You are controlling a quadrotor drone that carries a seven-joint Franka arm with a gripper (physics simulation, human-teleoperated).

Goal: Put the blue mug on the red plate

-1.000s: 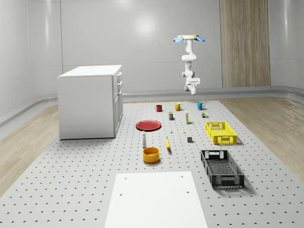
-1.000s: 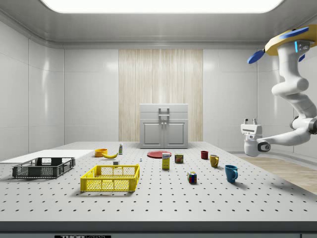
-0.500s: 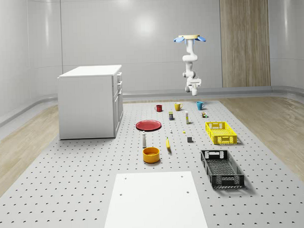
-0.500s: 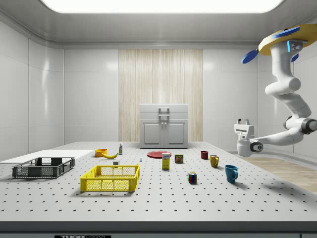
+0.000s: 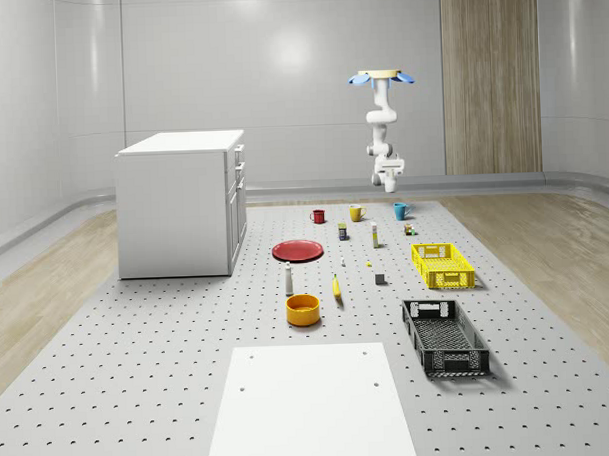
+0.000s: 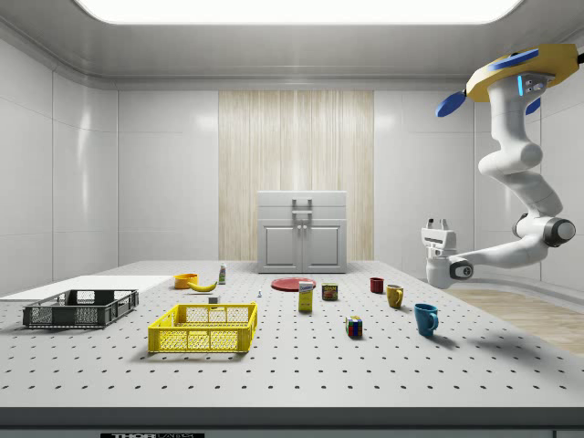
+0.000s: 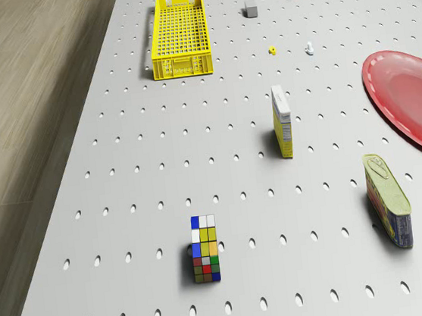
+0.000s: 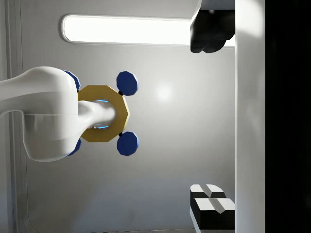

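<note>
Aloft, drone (image 6: 511, 73): I hovered above the table's (image 5: 169, 373) far end.
Gripper (image 6: 436, 224): upturned, fingers parted, grasping nothing.
Blue mug (image 6: 425, 318): on table, well apart from red plate (image 5: 298, 250).

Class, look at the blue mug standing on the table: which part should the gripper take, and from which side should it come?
Probably grip the rim wall from above. The blue mug stands upright with its mouth open, its handle toward the side view's right, and the gripper hangs above it, beneath the hovering drone.
</note>
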